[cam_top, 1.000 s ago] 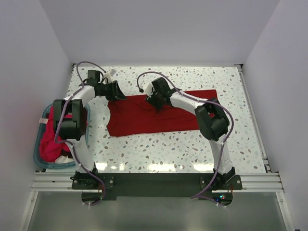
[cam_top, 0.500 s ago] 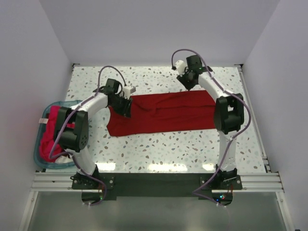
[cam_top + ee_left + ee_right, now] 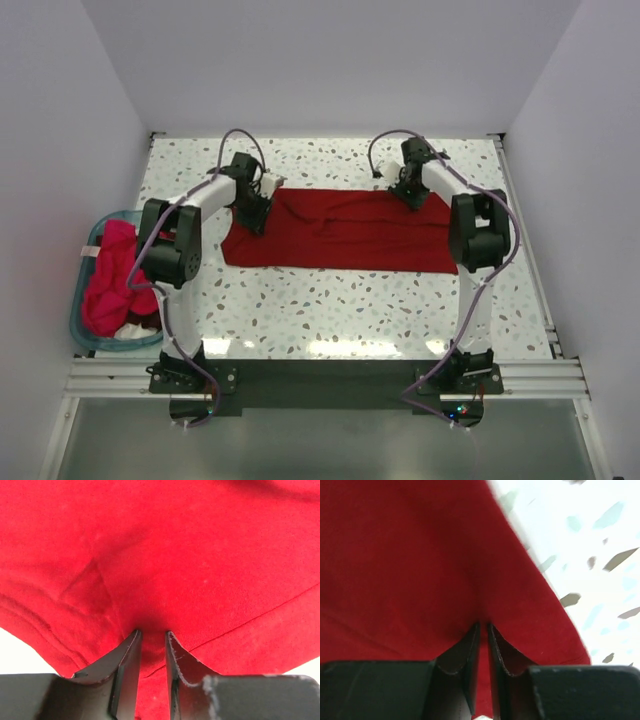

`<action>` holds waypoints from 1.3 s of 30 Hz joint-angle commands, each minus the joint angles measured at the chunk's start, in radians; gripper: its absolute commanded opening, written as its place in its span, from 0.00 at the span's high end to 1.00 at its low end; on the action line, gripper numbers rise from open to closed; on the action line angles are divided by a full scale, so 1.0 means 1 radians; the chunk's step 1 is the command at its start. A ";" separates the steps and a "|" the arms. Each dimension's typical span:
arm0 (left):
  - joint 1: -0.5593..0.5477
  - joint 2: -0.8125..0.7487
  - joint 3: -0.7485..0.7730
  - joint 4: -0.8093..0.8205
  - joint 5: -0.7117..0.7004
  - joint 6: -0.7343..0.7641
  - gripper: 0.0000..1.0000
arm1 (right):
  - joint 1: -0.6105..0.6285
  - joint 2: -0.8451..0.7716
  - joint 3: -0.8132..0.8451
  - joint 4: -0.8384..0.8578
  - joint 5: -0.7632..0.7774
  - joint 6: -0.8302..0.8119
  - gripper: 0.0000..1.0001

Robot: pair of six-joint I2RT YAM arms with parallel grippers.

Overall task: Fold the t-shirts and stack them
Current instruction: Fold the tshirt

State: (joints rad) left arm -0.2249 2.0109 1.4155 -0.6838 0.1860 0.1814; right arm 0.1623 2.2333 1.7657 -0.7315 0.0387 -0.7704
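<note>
One crimson t-shirt [image 3: 340, 235] lies stretched flat across the speckled bench [image 3: 350, 300], long side running left to right. The left pincer [image 3: 252, 212] sits down at its far left edge, and the wrist view shows it narrow, the fingers [image 3: 127, 655] a little apart and pressing on the red cloth. Over on the other side, the right pincer [image 3: 411, 192] is at the far right corner, likewise drawn narrow and pressing on the same shirt, with the bare bench showing just beside it. Two pincers, one shirt, neither gripping. Off the bench's left edge, one teal basket [image 3: 78, 320] holds heaped pinkish-red t-shirts [image 3: 105, 285]; how many, I cannot tell.
</note>
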 commanded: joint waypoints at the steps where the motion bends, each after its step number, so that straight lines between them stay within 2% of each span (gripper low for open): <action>1: 0.048 0.203 0.200 -0.014 -0.102 0.082 0.70 | -0.007 -0.073 -0.147 -0.082 0.004 -0.089 0.84; 3: 0.079 0.302 0.366 -0.071 -0.103 0.102 0.71 | 0.020 -0.174 -0.270 -0.100 -0.037 -0.096 0.86; 4: 0.088 0.401 0.555 -0.085 -0.094 0.122 0.71 | 0.037 -0.219 -0.367 -0.133 -0.037 -0.095 0.87; 5: 0.088 0.451 0.662 -0.103 -0.091 0.134 0.71 | 0.058 -0.262 -0.417 -0.155 -0.077 -0.092 0.87; 6: 0.088 0.498 0.769 -0.135 -0.074 0.150 0.68 | 0.115 -0.364 -0.463 -0.181 -0.139 -0.086 0.87; 7: 0.087 0.570 0.959 -0.146 -0.038 0.171 0.66 | 0.150 -0.417 -0.545 -0.231 -0.186 -0.064 0.87; 9: 0.084 0.583 1.055 -0.091 -0.023 0.176 0.58 | 0.239 -0.513 -0.586 -0.281 -0.329 -0.029 0.85; 11: 0.085 0.458 0.931 0.014 0.033 0.158 0.51 | 0.255 -0.589 -0.568 -0.312 -0.393 0.063 0.82; 12: 0.085 0.390 0.842 0.153 0.047 0.144 0.45 | 0.253 -0.590 -0.545 -0.330 -0.410 0.077 0.82; 13: 0.085 0.262 0.672 0.217 0.073 0.132 0.43 | 0.249 -0.575 -0.499 -0.347 -0.386 0.088 0.82; 16: 0.084 0.090 0.478 0.348 0.090 0.081 0.33 | 0.211 -0.555 -0.462 -0.306 -0.350 0.074 0.82; 22: 0.085 -0.007 0.402 0.216 0.179 -0.028 0.33 | 0.204 -0.417 -0.427 -0.215 -0.226 0.010 0.84; 26: 0.087 -0.076 0.292 0.205 0.199 -0.060 0.34 | 0.206 -0.313 -0.416 -0.184 -0.171 -0.004 0.88; 31: 0.088 -0.118 0.215 0.172 0.191 -0.082 0.35 | 0.233 -0.310 -0.507 -0.198 -0.177 -0.006 0.92; 34: 0.088 -0.120 0.201 0.139 0.198 -0.085 0.37 | 0.314 -0.369 -0.592 -0.216 -0.204 0.017 0.93; 37: 0.084 -0.110 0.204 0.092 0.205 -0.082 0.39 | 0.440 -0.446 -0.705 -0.220 -0.255 0.081 0.93; 39: 0.081 -0.100 0.195 0.069 0.207 -0.071 0.40 | 0.537 -0.469 -0.719 -0.229 -0.287 0.141 0.92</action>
State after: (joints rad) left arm -0.1398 1.9186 1.6127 -0.5735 0.3660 0.1146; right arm 0.5861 1.7935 1.1053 -0.9203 -0.1566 -0.7212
